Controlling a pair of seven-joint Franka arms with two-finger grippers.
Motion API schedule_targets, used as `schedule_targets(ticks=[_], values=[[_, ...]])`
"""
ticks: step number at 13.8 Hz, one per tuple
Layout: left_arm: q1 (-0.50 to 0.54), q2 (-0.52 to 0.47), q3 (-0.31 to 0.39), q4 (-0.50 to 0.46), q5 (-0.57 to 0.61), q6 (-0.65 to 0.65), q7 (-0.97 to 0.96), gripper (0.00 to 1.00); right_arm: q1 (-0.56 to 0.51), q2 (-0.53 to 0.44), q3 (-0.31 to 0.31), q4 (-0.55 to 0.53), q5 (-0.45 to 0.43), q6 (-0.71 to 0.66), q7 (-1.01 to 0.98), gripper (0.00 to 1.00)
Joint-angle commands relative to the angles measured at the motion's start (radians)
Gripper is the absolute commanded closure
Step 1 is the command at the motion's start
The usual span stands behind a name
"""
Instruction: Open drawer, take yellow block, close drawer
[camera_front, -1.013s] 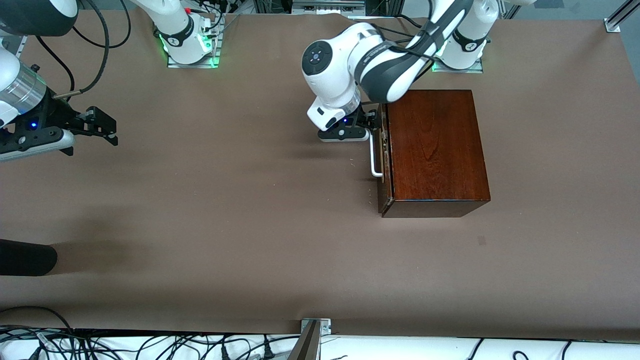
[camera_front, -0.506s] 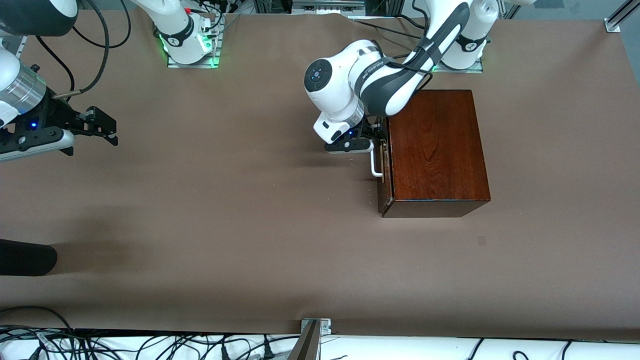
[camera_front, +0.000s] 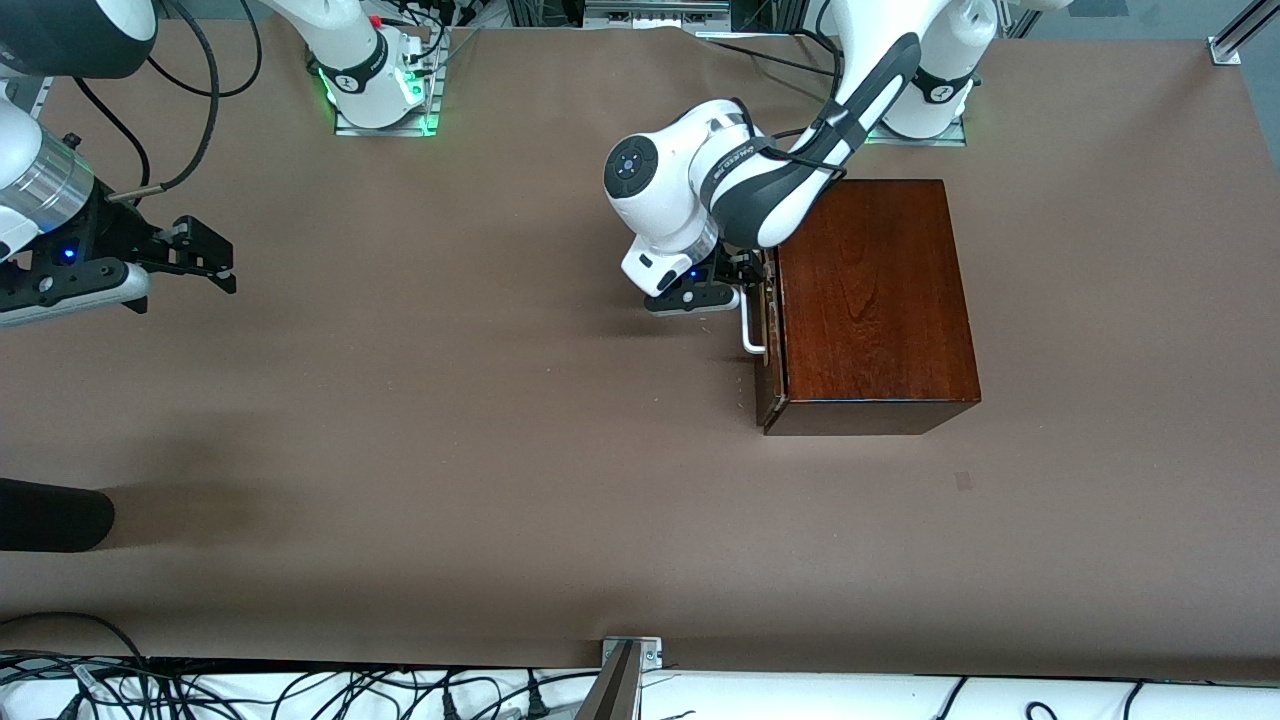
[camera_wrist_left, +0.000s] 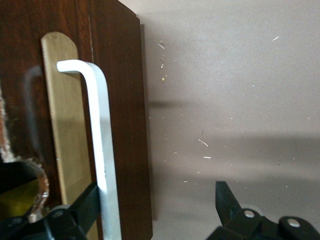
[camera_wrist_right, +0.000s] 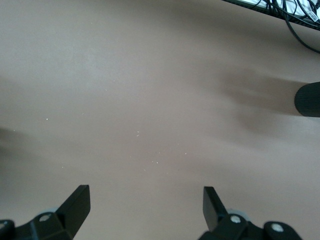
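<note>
The dark mahogany box (camera_front: 870, 300) stands near the left arm's base, with its drawer (camera_front: 768, 340) shut. The drawer's white bar handle (camera_front: 748, 330) faces the right arm's end of the table. My left gripper (camera_front: 745, 275) is open at the drawer front. In the left wrist view, the handle (camera_wrist_left: 102, 140) and the edge of the drawer front (camera_wrist_left: 122, 100) lie between the spread fingers of that gripper (camera_wrist_left: 156, 192). A yellow object shows at the lower left of the left wrist view. My right gripper (camera_front: 222, 262) hangs open over bare table at the right arm's end, and nothing lies between the fingers of that gripper (camera_wrist_right: 146, 194).
A dark rounded object (camera_front: 50, 515) juts onto the table at the right arm's end, nearer the front camera, and shows as a dark rounded shape (camera_wrist_right: 307, 100) in the right wrist view. Cables (camera_front: 300, 690) and a metal bracket (camera_front: 630, 650) line the front edge.
My left gripper has come down along the drawer front and stayed open. The right arm has not moved.
</note>
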Motion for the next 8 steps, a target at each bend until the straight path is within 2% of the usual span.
schedule_targets(ticks=[1, 8], values=[[-0.021, 0.021, -0.006, -0.004, 0.034, 0.045, -0.065, 0.00, -0.004, 0.003, -0.002, 0.010, 0.018, 0.002, 0.000, 0.00], [-0.047, 0.075, -0.011, 0.051, 0.013, 0.189, -0.124, 0.00, -0.010, 0.003, -0.002, 0.011, 0.016, 0.005, 0.000, 0.00]])
